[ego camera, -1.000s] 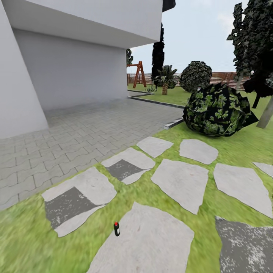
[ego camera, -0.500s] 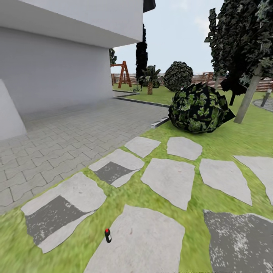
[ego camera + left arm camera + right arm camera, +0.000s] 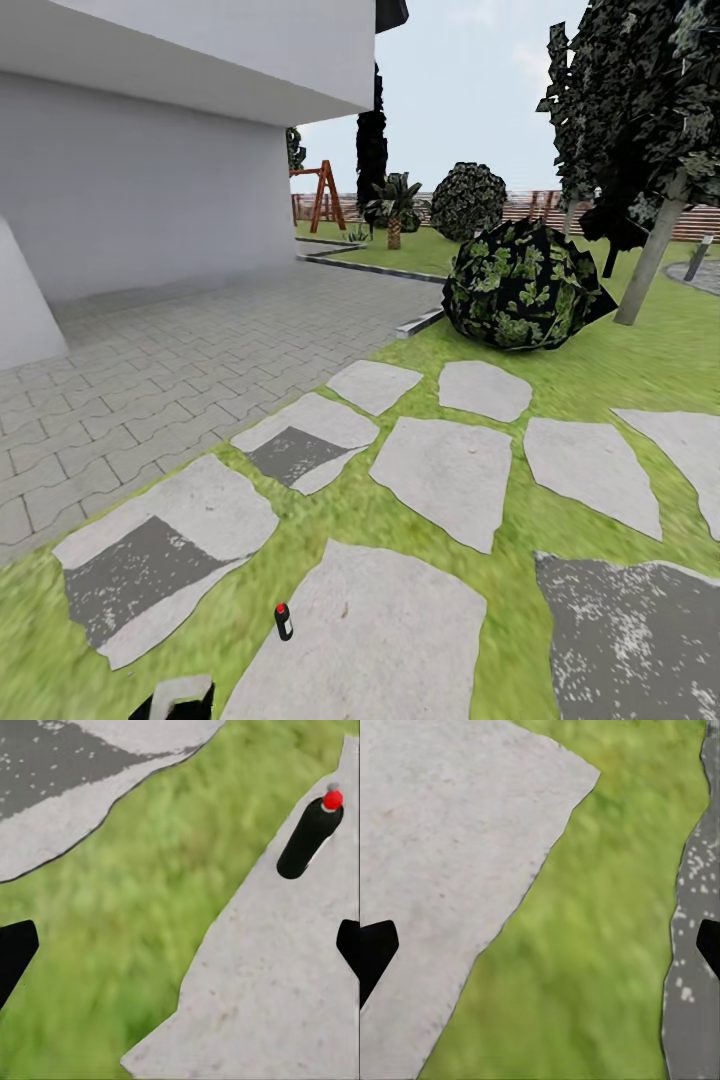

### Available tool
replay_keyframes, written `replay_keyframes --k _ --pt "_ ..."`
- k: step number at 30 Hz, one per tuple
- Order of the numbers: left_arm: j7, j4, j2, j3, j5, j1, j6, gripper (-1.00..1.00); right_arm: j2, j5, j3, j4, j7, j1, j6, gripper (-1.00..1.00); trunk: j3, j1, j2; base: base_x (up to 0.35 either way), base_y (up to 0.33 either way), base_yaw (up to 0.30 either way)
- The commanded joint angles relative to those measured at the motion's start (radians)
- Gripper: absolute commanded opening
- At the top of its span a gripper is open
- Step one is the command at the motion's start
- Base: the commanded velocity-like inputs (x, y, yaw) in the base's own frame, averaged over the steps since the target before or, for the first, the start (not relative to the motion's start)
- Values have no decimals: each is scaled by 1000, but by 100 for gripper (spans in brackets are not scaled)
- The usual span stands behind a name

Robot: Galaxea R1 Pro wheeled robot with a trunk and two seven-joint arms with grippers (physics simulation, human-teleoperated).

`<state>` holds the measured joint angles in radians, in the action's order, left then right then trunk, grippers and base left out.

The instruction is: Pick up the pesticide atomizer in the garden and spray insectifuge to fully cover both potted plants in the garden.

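atomizer (image 3: 283,621) on stepping stone (image 3: 370,640), bush (image 3: 522,283) behind

White house wall (image 3: 150,190) with overhang at 10 to 11 o'clock. Grey block paving (image 3: 190,350) runs beside it. Green lawn (image 3: 620,360) from 12 to 3, flat grey stepping stones (image 3: 445,480) underfoot, some with dark patches. Round dark bush (image 3: 522,285) at 1 o'clock, tree trunk (image 3: 655,250) at 2. Far off at 12: red swing frame (image 3: 322,195), small palm (image 3: 396,205), brown slatted fence (image 3: 530,207). Pale daylight sky.
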<state>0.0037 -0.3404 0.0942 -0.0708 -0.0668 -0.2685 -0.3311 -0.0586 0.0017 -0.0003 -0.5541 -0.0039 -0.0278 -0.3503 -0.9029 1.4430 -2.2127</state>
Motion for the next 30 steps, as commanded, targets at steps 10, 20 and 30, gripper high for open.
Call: replay_keyframes --k 10,20,30 --pt "13 -16 -5 3 -6 -195 8 100 -1 3 0 -236 -1 -157 33 100 -1 0 0 0 0 0" --pt "102 -2 -40 2 0 -226 -1 100 -3 2 -3 -143 -2 -386 168 100 -1 0 0 0 0 0" --pt "100 9 -44 7 8 -215 -6 100 -1 3 2 -133 5 -392 172 100 -1 0 0 13 -2 0"
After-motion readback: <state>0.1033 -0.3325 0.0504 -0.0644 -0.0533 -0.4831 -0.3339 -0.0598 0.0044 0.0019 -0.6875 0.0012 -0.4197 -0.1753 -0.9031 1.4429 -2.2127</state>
